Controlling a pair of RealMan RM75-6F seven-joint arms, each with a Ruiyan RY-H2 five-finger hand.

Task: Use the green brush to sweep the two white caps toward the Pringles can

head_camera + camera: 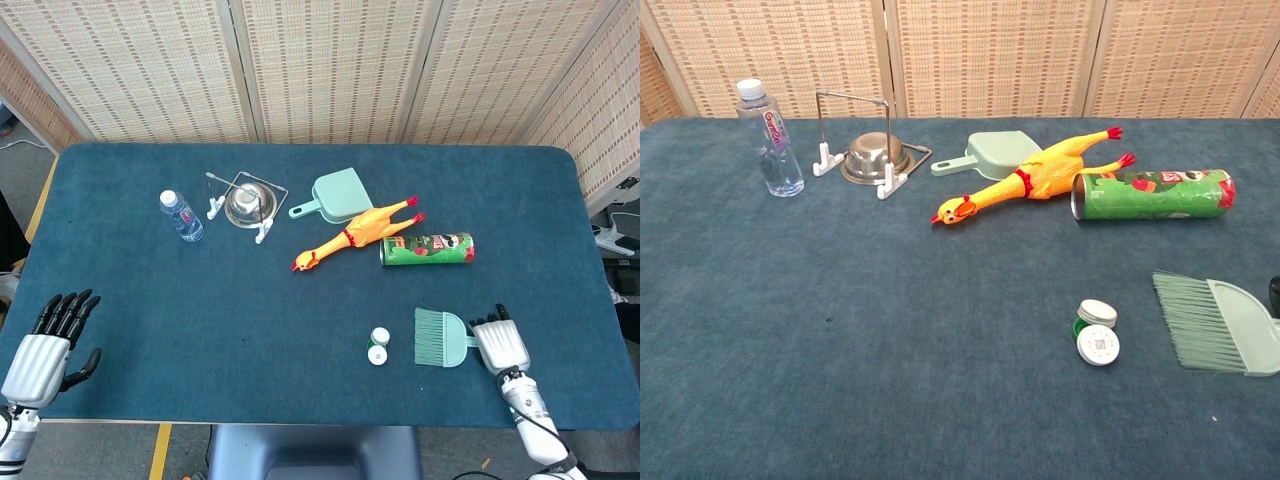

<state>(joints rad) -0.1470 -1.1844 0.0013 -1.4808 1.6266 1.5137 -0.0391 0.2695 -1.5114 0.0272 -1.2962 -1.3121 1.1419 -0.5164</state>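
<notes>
A: Right hand (499,342) status?
B: It's sitting at the brush (439,338) handle on the tabletop (200,300), fingers pointing away from the robot. Whether it's actually gripping the handle, can't tell from either view; the chest view is only catching a dark sliver at its right edge.
A: Left hand (45,352)?
B: Resting near the front left edge, fingers spread, holding nothing.
A: Where's the brush lying?
B: Flat, bristles pointing left toward the caps (378,345), just beside them but not touching.
A: Caps?
B: Two white ones, touching each other, lying well in front of the can (427,248). Something green is showing between them in the chest view.
A: Can?
B: Lying on its side, further back than the brush, apart from the caps.
A: Other stuff?
B: Rubber chicken (352,233) touching the can's left end, dustpan (335,196) behind it, bowl (245,203) in a wire rack, bottle (180,215) standing upright at the left.
</notes>
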